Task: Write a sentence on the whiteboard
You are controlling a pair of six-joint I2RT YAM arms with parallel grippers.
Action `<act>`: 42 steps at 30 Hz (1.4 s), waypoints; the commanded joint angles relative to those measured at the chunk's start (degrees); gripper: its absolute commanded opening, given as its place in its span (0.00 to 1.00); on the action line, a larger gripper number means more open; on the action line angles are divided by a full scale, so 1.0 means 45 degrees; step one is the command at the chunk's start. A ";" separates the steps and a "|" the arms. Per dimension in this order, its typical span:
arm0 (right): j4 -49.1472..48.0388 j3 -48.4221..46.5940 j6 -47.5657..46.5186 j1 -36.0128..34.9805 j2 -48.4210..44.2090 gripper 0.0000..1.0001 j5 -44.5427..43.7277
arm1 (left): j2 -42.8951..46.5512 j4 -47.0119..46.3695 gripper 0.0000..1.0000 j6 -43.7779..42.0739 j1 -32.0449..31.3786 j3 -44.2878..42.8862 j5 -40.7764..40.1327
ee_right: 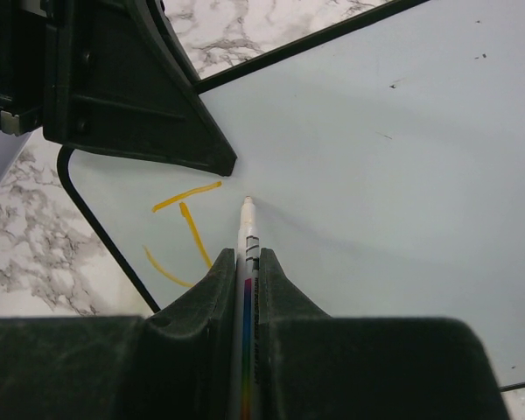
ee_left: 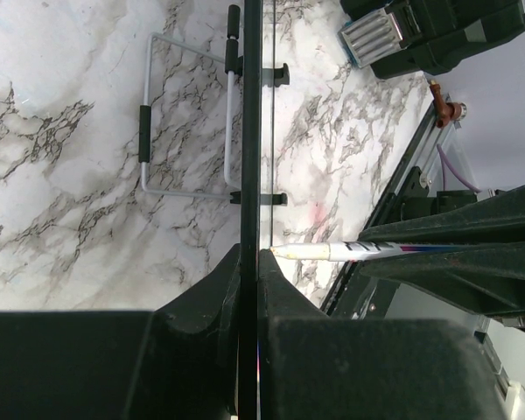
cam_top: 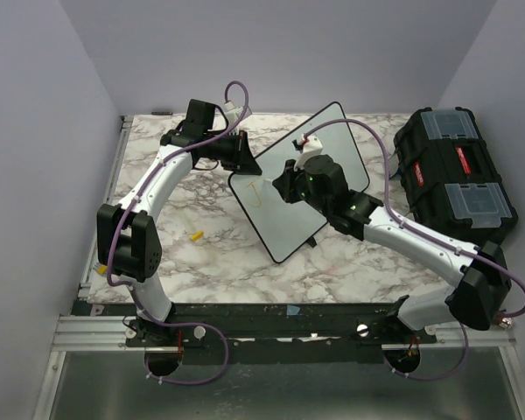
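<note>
The whiteboard stands tilted on the marble table, white with a thin black rim. My left gripper is shut on its top-left edge; in the left wrist view the board's black rim runs edge-on between the jaws of that gripper. My right gripper is shut on a white marker, whose tip touches the board face. The sentence is just one yellow-orange letter "J", left of the tip; it also shows in the top view.
A black toolbox with clear lids sits at the right of the table. A small yellow marker cap lies on the marble left of the board. The board's wire stand shows behind it. Purple cables loop off both arms.
</note>
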State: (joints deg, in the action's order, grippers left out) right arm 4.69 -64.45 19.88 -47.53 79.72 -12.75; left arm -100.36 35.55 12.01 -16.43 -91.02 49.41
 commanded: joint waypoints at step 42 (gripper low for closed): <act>0.0437 0.0481 -0.0163 0.0032 0.0040 0.01 -0.0610 | 0.0753 -0.0693 0.00 -0.0246 -0.0119 -0.0017 -0.0091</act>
State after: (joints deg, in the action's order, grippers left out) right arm 4.80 -60.42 19.64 -47.55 78.54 -10.59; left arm -100.29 35.38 12.03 -16.53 -90.91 49.08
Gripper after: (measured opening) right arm 0.125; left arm 0.084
